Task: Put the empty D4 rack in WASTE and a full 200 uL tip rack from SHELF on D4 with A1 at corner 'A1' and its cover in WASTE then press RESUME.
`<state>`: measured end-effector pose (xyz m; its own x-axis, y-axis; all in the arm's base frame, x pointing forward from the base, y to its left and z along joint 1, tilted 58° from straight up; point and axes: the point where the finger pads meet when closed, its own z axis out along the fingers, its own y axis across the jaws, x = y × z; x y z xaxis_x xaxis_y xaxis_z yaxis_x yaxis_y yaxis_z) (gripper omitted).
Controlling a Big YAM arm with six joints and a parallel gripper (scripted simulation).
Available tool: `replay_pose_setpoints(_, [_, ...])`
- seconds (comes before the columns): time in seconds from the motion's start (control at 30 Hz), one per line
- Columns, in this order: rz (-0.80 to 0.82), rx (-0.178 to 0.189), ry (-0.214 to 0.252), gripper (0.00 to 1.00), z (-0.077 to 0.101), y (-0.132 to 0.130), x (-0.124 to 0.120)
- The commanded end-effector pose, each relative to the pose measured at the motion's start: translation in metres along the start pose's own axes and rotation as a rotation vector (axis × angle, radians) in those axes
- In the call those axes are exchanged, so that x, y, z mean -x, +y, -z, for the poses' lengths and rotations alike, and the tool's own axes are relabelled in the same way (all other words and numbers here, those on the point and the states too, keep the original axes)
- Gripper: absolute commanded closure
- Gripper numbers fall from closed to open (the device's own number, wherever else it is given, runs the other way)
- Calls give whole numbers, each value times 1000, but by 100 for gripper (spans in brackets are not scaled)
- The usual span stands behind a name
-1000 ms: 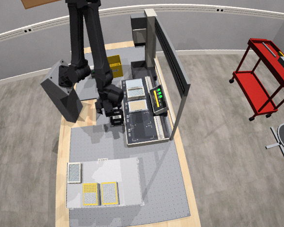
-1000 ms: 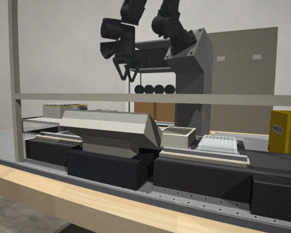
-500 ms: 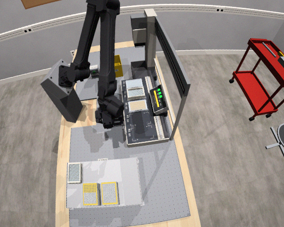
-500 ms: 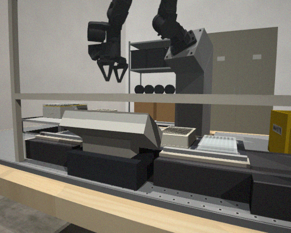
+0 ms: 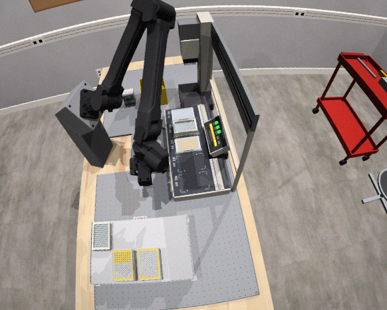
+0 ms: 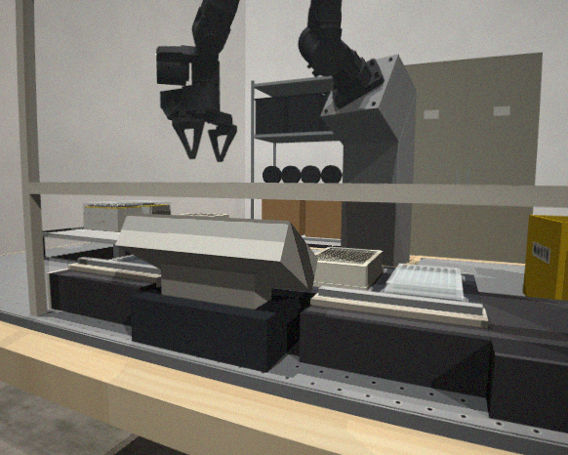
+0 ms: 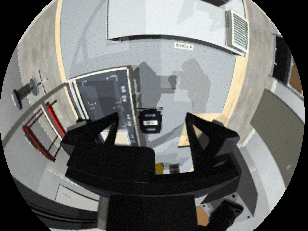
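My gripper (image 5: 143, 179) is open and empty. It hangs high above the grey mat beside the deck's near end, fingers down, as the exterior view (image 6: 205, 142) shows. In the wrist view (image 7: 153, 135) a small black nest (image 7: 152, 118) lies straight below the fingers. Deck position D4 (image 5: 189, 162) is bare and dark, and so is the position next to it (image 5: 193, 181). The shelf unit (image 5: 140, 247) holds a white rack (image 5: 101, 235) and two yellow-rimmed racks (image 5: 123, 265) (image 5: 149, 263). The yellow waste bin stands behind the arm.
Three deck positions hold labware: a clear plate (image 5: 183, 114), a second piece (image 5: 185, 126) and a beige plate (image 5: 187, 144). The panel (image 5: 215, 134) shows a lit yellow strip. A small box with a green key (image 5: 129, 97) sits near the arm's base. The handler's gantry frame (image 5: 235, 110) borders the deck.
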<state>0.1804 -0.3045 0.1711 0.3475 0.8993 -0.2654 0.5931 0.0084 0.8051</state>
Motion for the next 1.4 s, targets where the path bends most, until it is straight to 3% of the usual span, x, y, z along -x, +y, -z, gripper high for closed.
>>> replay_pose_setpoints(0.0, [14,0,-20,0,2,7,28])
replay_pose_setpoints(0.2, [13,0,-21,0,3,7,58])
replay_pose_setpoints(0.37, [17,2,-16,0,2,9,64])
replay_pose_setpoints(0.43, [10,-2,-19,0,1,-11,59])
replay_pose_setpoints(0.77, [9,-2,-19,0,1,-61,59])
replay_pose_setpoints(0.83, [9,-2,-19,0,1,-61,59])
replay_pose_setpoints(0.9, [60,24,-25,0,2,-39,63])
replay_pose_setpoints(0.97, [54,21,-29,0,4,-41,64])
replay_pose_setpoints(1.0, [10,-1,-21,0,3,-55,71])
replay_pose_setpoints(1.37, [10,-1,-23,0,5,-54,122])
